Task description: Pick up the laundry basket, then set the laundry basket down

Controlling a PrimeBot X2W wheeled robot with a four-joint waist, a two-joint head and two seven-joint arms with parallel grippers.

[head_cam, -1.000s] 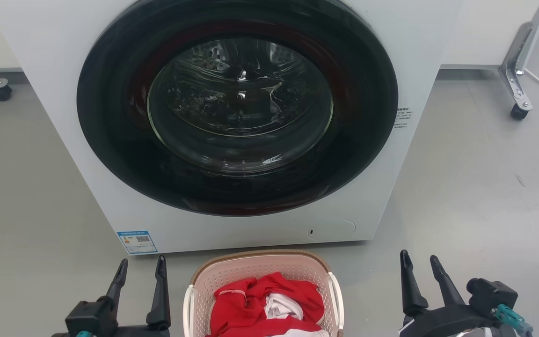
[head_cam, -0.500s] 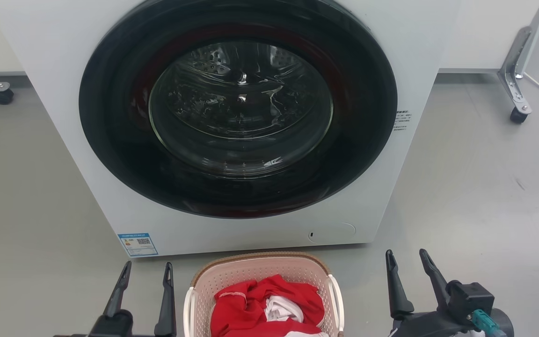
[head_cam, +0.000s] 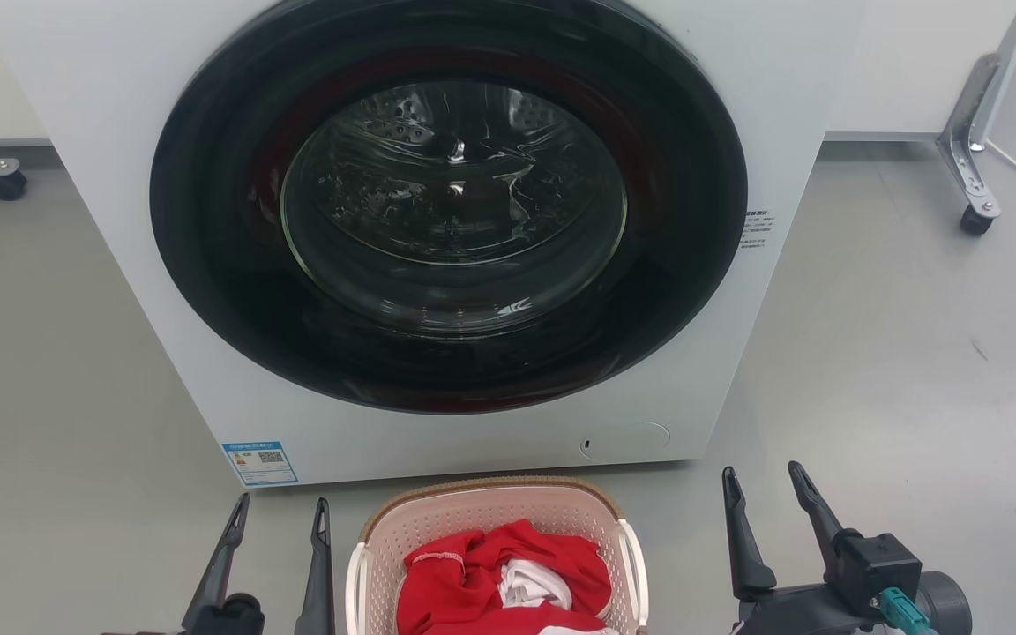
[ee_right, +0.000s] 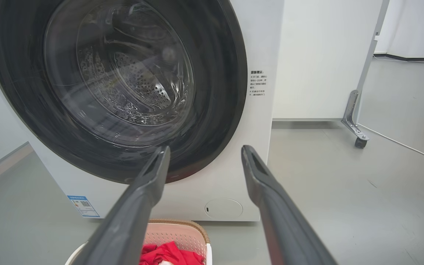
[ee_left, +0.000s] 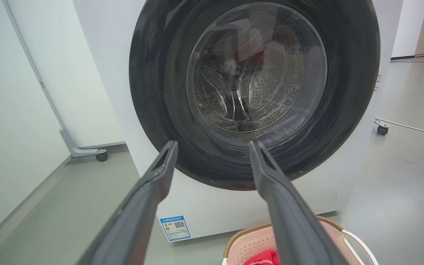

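Hovering low with both grippers, one on each side of the laundry basket [head_cam: 490,507]; left gripper [head_cam: 283,504] just beside the basket's left side, fingers parted wide with nothing between them; right gripper [head_cam: 761,472] farther out on the right, fingers likewise spread and empty, clear of the basket. Basket resting on the grey floor [head_cam: 870,353], just in front of the washing machine [head_cam: 120,220] and below its round door [head_cam: 451,203], at the bottom middle of the head view; part-filled with a red garment [head_cam: 473,578] and a bit of white cloth [head_cam: 533,584]. From the wrist views, both pairs of fingers aimed at the machine's front, with the basket low down beneath their line. Pick-up not yet begun, by the look of it.

Probably light to lift: thin perforated plastic and a small soft load; walls likely to flex if squeezed, so better not pinched at the mesh. Best taken by the two white side handles, left handle [head_cam: 354,578] and right handle [head_cam: 640,560], one per gripper; smooth plastic there, so likely slippery unless gripped squarely. Worth bringing the right gripper inward first; worth raising both sides evenly to avoid tipping the clothes out.
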